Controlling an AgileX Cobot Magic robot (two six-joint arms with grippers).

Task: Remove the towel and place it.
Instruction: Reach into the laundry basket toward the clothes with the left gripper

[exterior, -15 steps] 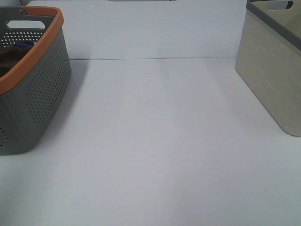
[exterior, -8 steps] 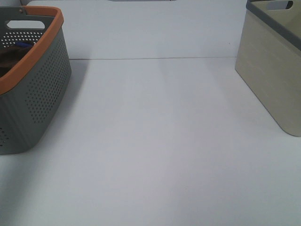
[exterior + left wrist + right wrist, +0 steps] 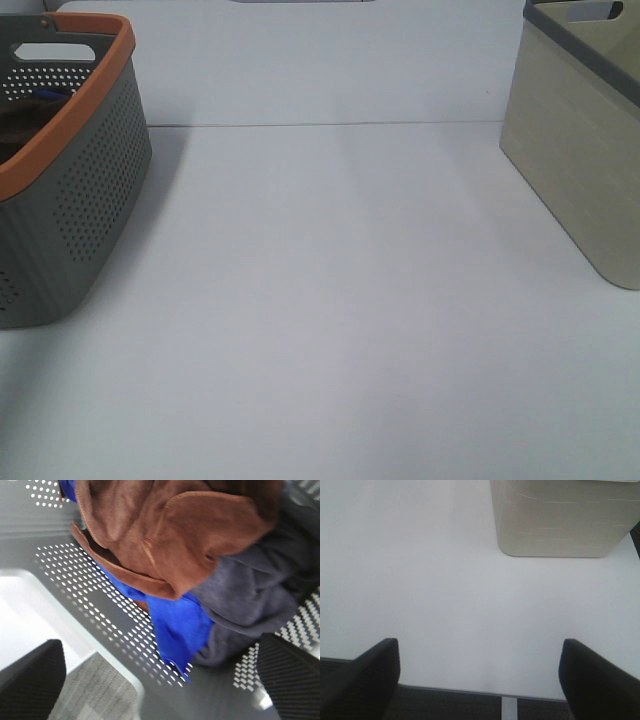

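Left hand [image 3: 160, 680] hangs wide open above the reddish-brown towel [image 3: 175, 535]

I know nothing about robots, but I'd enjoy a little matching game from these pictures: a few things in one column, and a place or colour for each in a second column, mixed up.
Things:
1. towel
2. blue cloth
3. perforated basket
4. beige bin

Descriptions:
A. grey with an orange rim, on the left of the high view
B. reddish-brown, lying over another cloth
C. dark grey rim, on the right of the high view
D. poking out from beneath the brown cloth

Pairs: 1-B, 2-D, 3-A, 4-C
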